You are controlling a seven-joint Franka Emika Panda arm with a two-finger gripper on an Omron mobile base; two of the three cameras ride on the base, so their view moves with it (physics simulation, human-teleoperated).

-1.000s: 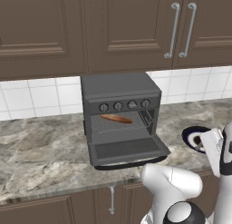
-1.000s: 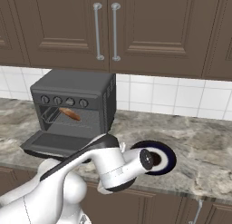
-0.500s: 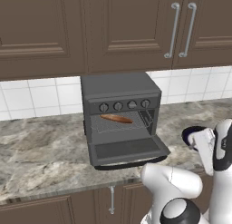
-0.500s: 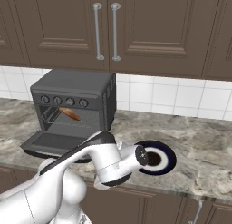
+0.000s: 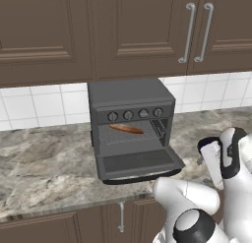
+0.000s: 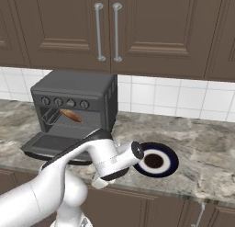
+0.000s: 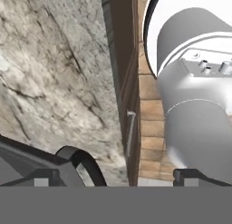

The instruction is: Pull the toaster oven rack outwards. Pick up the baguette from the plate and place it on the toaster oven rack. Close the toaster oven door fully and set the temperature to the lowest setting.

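Door (image 5: 140, 161) of the toaster oven (image 5: 130, 97) is hanging fully open, lying flat and jutting out toward the counter edge. Its curved black handle (image 5: 142, 179) is running along the front lip, long axis 9-to-3 in the left base view.

Baguette (image 5: 127, 129) is lying on the rack (image 5: 130, 135) inside the cavity, long axis roughly 9-to-3, slightly tilted. It is sitting just below the row of knobs (image 5: 135, 114). Plate (image 6: 170, 164) is sitting bare on the counter (image 5: 44, 163) at 3 o'clock of the oven in the right base view, well apart from it. Judging from that, the placing step looks done and closing the door is coming next.

Gripper (image 7: 120, 177) is hanging low by the counter edge with nothing between its fingers. The tips are standing wide apart at the bottom of the hand view. In that view the handle (image 7: 81, 162) is showing at about 9 to 10 o'clock of the gripper, just beside one fingertip (image 7: 45, 177), with the door panel (image 7: 18, 159) further out at 9.

Key relation: the door is lying off to one side of the fingers, not between them. To my eye the hand is needing to get under the door's front lip and push up and back. Touching or not, cannot tell.
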